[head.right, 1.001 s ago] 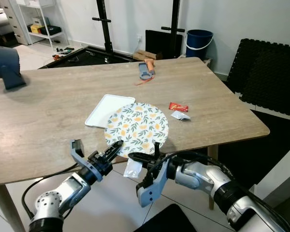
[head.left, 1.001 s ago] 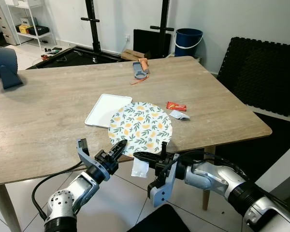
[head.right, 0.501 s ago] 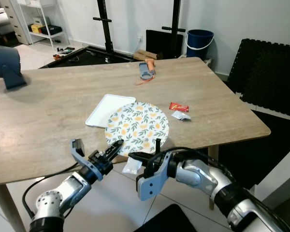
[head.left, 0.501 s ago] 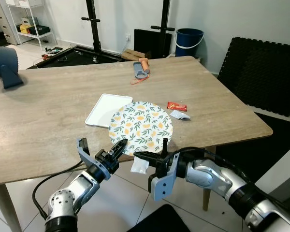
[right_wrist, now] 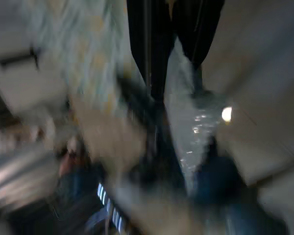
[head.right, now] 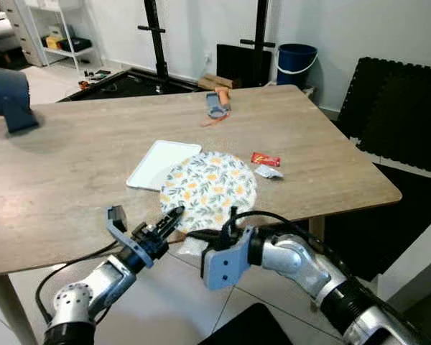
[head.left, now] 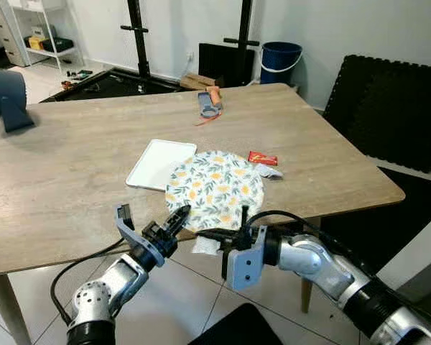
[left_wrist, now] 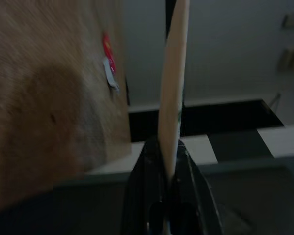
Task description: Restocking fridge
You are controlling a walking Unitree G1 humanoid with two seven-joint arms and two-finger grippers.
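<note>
At table (head.left: 72, 187) edge, leaf-patterned plate (head.left: 217, 188), left pincer (head.left: 178, 216) apparently gripping rim

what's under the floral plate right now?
The floral plate overlaps a corner of the white tray and is held above the table, its near rim past the edge, pinched by the left gripper. Whatever else lies beneath it is covered.

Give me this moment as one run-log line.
left gripper: shut on round floral-print plate at wooden table edge | right gripper: shut on clear plastic bag | white rectangular tray: on table
</note>
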